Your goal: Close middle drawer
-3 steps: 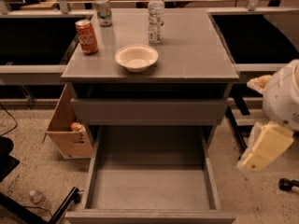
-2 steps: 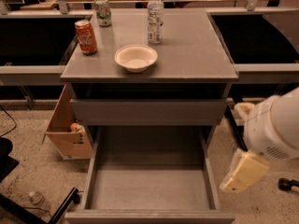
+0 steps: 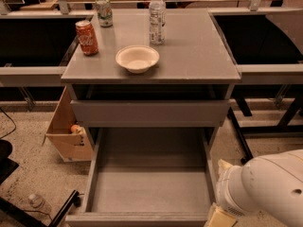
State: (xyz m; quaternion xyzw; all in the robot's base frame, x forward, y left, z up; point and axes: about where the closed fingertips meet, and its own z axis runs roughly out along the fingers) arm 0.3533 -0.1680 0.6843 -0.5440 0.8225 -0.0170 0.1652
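Note:
The middle drawer [image 3: 149,186] is pulled far out of the grey cabinet, its grey box showing bare inside. Its flat front [image 3: 137,219] lies along the bottom edge of the view. Above it the uppermost grey drawer front [image 3: 149,112] sits nearly flush under the cabinet top [image 3: 199,60]. The lowest front is hidden beneath the open drawer. My white arm [image 3: 270,188] fills the lower right corner. My gripper [image 3: 221,218] shows as two cream fingers, one at the bottom edge and one higher up, beside the drawer's front right corner.
On the cabinet top stand a red soda can [image 3: 87,38], a green can [image 3: 104,12], a water bottle [image 3: 157,15] and a white bowl [image 3: 137,58]. A cardboard box [image 3: 66,134] sits on the floor at the left. A plastic bottle [image 3: 37,202] lies on the floor.
My arm has swung down and to the left, from beside the cabinet's right side to the open drawer's front right corner. The gripper has dropped low in the view. The drawer has not moved.

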